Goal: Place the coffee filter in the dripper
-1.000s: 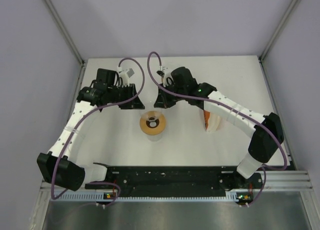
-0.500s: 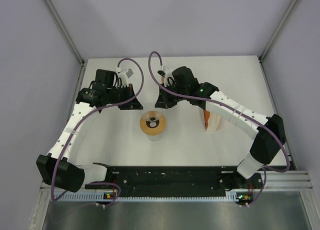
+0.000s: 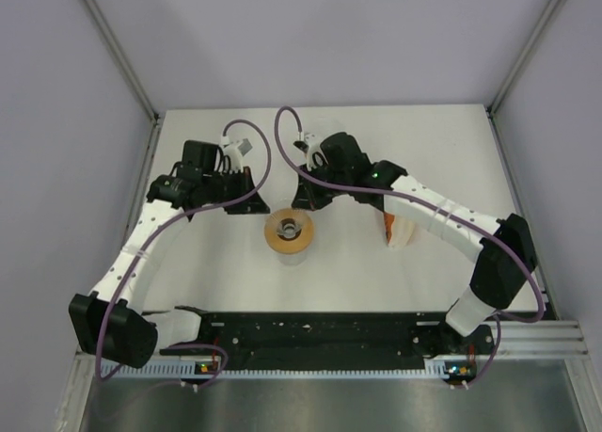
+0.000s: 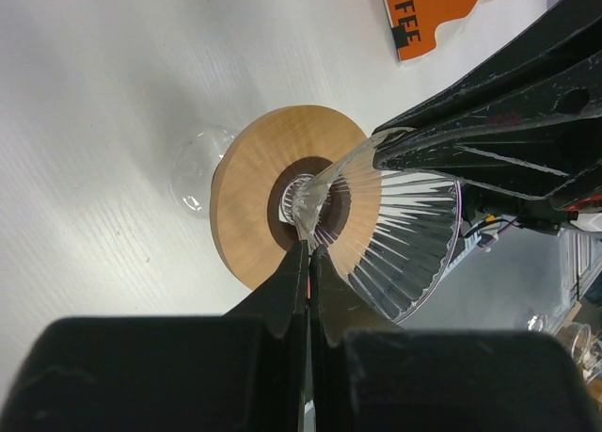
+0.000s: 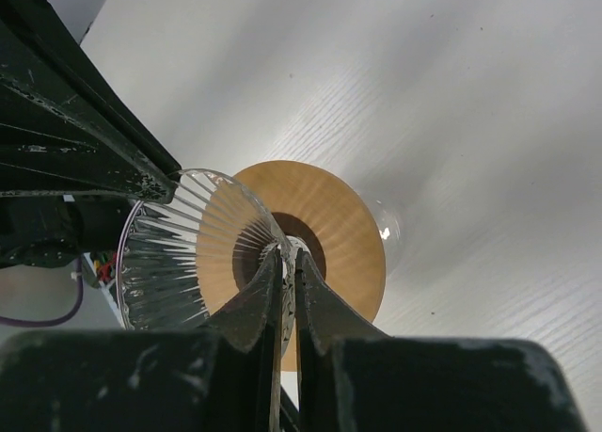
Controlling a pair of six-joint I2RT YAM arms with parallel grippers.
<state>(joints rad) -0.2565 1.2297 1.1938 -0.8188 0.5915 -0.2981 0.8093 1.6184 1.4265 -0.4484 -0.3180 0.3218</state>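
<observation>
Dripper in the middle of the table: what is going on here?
Both arms have hold of the clear, ribbed coffee filter above the dripper: the left gripper and the right gripper are each shut on its rim, from opposite sides. The orange coffee packet lies on the table off to the right, untouched.

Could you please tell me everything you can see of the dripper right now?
The dripper is a clear glass vessel topped by a round, pale wooden collar with a dark ring around its centre hole. Its clear glass base shows below the collar. It is upright, mouth up, mid-table between the arms. The left gripper and right gripper each pinch the rim of the clear, ribbed filter above it from opposite sides.
</observation>
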